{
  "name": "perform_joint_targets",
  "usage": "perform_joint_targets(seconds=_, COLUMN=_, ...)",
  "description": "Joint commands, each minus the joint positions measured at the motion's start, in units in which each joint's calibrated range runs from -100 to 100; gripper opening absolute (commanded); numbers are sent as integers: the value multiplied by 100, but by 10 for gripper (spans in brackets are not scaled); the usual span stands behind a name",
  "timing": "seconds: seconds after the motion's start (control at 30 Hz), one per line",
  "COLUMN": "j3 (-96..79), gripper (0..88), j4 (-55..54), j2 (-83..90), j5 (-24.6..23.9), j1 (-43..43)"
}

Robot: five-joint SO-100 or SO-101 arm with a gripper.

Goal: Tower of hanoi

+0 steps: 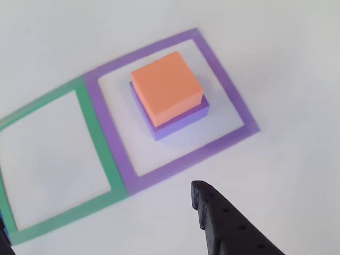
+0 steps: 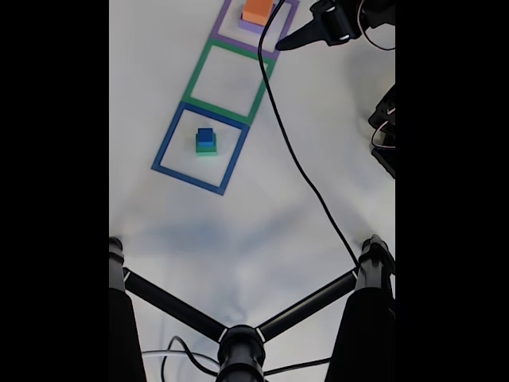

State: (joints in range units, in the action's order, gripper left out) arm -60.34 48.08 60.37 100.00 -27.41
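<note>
Two cameras — one close and slanted, one high and far.

The other view sits low and near, tilted down across the purple tape square (image 1: 241, 114) and the orange block (image 1: 166, 86) on the purple slab (image 1: 180, 123), with a gripper finger (image 1: 223, 220) entering from the bottom edge. The fixed view looks straight down from well above a black stand (image 2: 238, 346), taking in all three tape squares in a row — the purple tape square (image 2: 282, 36) and orange block (image 2: 258, 11) lie at its top edge, the shared part.
</note>
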Motion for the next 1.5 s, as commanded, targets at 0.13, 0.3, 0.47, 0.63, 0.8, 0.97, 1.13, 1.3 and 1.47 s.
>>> perform_joint_targets(seconds=0.13, j3=-831, gripper=477, j4=-1809, j2=-180, j5=0, j1=-222)
perform_joint_targets(seconds=0.3, j3=-1340, gripper=460, j4=-3210, j2=-740, j5=0, j1=-275)
perform_joint_targets(seconds=0.47, j3=-1503, gripper=457, j4=-4286, j2=-1486, j5=0, j1=-489)
perform_joint_targets(seconds=0.63, j3=-1576, gripper=457, j4=-5014, j2=-2103, j5=0, j1=-694)
perform_joint_targets(seconds=0.8, j3=-1758, gripper=459, j4=-5921, j2=-2728, j5=0, j1=-710)
perform_joint_targets(seconds=0.97, j3=-1867, gripper=456, j4=-6917, j2=-3401, j5=0, j1=-641)
perform_joint_targets(seconds=1.13, j3=-1767, gripper=451, j4=-7880, j2=-4258, j5=0, j1=-588)
perform_joint_targets(seconds=1.3, j3=-1539, gripper=449, j4=-8479, j2=-4955, j5=0, j1=-534)
perform_joint_targets(seconds=1.47, j3=-1294, gripper=443, j4=-8900, j2=-5548, j5=0, j1=-435)
